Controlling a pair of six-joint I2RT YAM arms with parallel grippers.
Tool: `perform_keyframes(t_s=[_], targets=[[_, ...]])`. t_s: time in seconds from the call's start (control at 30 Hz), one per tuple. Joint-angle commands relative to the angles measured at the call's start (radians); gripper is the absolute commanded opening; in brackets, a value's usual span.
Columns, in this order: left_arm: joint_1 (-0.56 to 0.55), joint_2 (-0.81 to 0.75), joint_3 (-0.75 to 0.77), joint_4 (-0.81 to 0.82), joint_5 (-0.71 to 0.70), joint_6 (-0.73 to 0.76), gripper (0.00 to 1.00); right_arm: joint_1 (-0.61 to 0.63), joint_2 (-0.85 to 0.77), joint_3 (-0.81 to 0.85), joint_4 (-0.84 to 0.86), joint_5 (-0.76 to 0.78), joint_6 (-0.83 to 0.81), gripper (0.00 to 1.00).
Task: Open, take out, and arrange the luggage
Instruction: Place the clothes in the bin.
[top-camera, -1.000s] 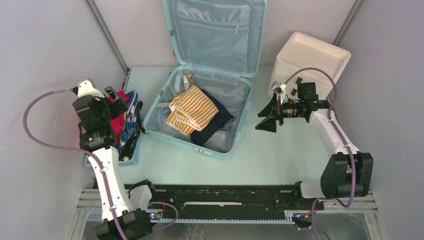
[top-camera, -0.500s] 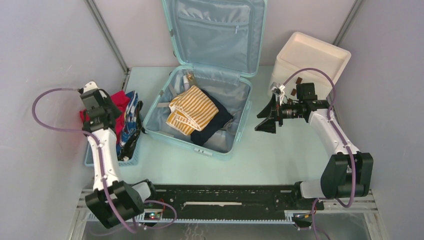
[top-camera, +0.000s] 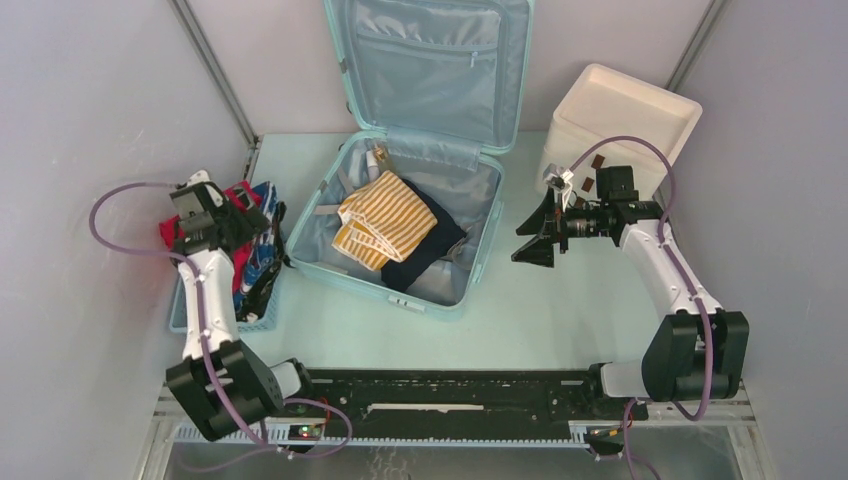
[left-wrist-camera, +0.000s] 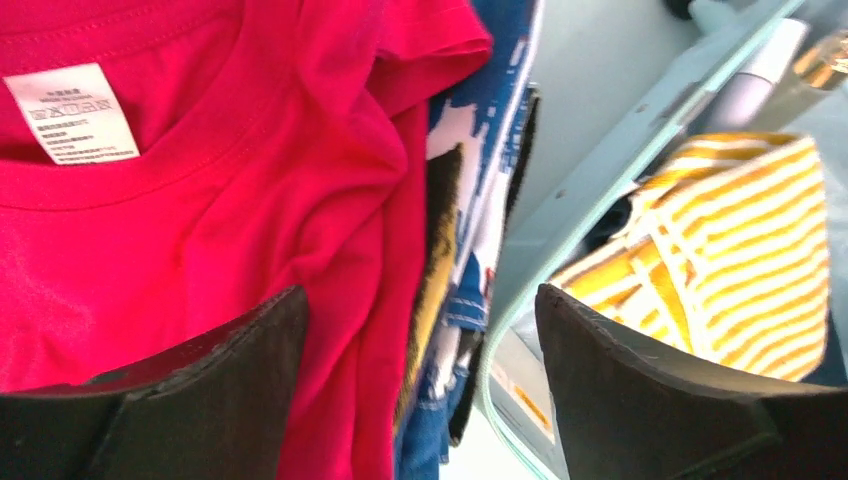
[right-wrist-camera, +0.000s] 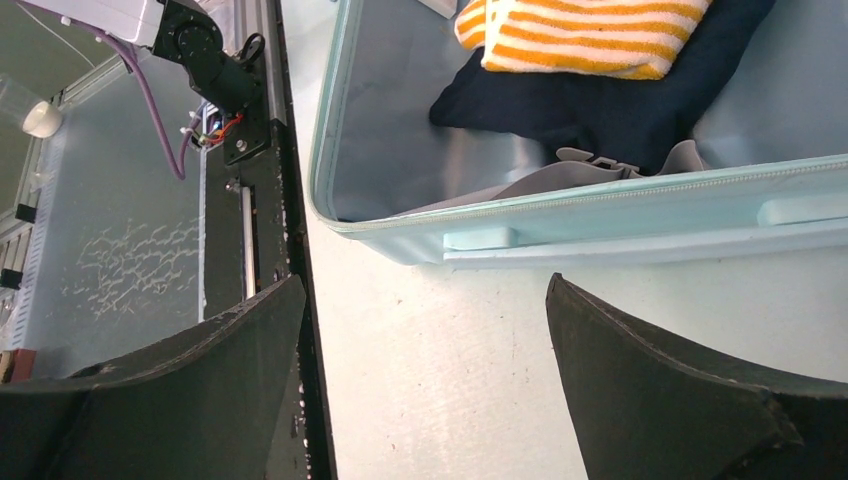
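Note:
The pale mint-blue suitcase (top-camera: 455, 290) lies open mid-table, its lid standing up at the back. Inside lie a yellow-and-white striped cloth (top-camera: 388, 220), a navy garment (top-camera: 432, 250) and a small bottle (top-camera: 378, 155). My left gripper (top-camera: 250, 222) is open and empty just above a red shirt (left-wrist-camera: 200, 200) and a blue patterned cloth (left-wrist-camera: 480, 200), with the suitcase rim (left-wrist-camera: 600, 170) to its right. My right gripper (top-camera: 525, 240) is open and empty above the bare table right of the suitcase. It faces the suitcase side wall (right-wrist-camera: 620, 215), the navy garment (right-wrist-camera: 580, 110) and the striped cloth (right-wrist-camera: 590, 35).
A small blue slatted basket (top-camera: 215, 322) at the left holds the red shirt and patterned clothes. A cream-white box (top-camera: 620, 115) stands at the back right behind my right arm. A grey strap buckle (right-wrist-camera: 600, 165) lies inside the suitcase. The black base rail (top-camera: 450, 385) runs along the near edge.
My left arm has swung its elbow outward and lowered, and its gripper has shifted slightly right over the basket clothes. The right arm has barely moved.

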Motion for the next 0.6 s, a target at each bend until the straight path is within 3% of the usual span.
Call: perform_keyframes(t_s=[0.0,0.13,0.43,0.57], targets=[[0.0,-0.132,0.052,-0.028,0.056,-0.027,0.9,-0.006,-0.042,0.038,-0.011,-0.009,-0.025,1.0],[0.0,-0.224,0.096,-0.026,0.137,-0.056,0.99,-0.008,-0.056,0.038,-0.029,0.021,-0.047,1.0],[-0.012,-0.349,0.014,0.051,0.434,-0.14,1.0,-0.018,-0.133,0.037,-0.086,0.103,-0.113,1.0],[-0.179,-0.407,0.014,0.013,0.4,-0.057,1.0,-0.018,-0.189,0.038,-0.087,0.136,-0.123,1.0]])
